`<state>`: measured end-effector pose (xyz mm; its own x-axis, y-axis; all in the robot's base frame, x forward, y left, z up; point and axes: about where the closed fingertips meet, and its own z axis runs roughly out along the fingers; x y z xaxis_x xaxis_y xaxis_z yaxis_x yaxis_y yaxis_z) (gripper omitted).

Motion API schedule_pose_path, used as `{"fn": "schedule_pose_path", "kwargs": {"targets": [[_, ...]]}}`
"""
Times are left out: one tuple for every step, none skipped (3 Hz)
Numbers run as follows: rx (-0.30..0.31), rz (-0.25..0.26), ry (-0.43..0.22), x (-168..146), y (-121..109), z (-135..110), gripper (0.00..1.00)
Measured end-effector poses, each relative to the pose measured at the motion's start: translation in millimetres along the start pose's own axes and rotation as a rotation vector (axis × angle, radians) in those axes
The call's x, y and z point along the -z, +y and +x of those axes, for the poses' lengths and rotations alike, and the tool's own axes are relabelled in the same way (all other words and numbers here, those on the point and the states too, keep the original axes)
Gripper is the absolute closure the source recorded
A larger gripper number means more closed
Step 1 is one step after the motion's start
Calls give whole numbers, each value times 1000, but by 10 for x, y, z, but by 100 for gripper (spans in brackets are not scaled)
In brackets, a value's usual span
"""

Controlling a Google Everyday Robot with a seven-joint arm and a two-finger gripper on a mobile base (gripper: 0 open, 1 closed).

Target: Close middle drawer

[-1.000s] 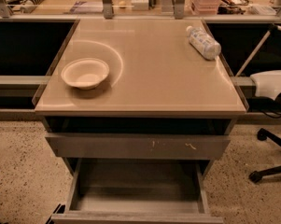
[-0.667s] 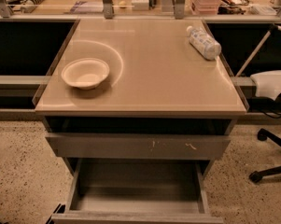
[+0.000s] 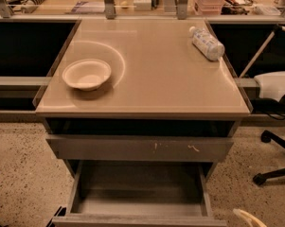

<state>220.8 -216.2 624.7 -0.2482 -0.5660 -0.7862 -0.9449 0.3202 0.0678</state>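
Tool point(image 3: 248, 217) newly beside open middle drawer point(image 3: 139, 188)

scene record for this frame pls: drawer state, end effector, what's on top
middle drawer: pulled far out, grey interior showing, nothing visible inside
scratched front: above it, sitting slightly forward under the tabletop
end effector: pale tip at bottom right edge of view, near the middle drawer's right front corner; contact unclear
bowl: white, upright, left side of tabletop
bottle: lying on its side, back right of tabletop
task status: drawer not yet closed
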Motion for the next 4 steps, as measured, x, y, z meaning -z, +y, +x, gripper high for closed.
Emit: {"fn": "schedule_pose_path", "kwargs": {"targets": [[-26, 61, 5, -55, -171, 108, 0], [-26, 61, 6, -54, -171, 108, 0], [-59, 28, 28, -354, 35, 387, 0], [-126, -17, 21, -749, 325, 702, 0]]}}
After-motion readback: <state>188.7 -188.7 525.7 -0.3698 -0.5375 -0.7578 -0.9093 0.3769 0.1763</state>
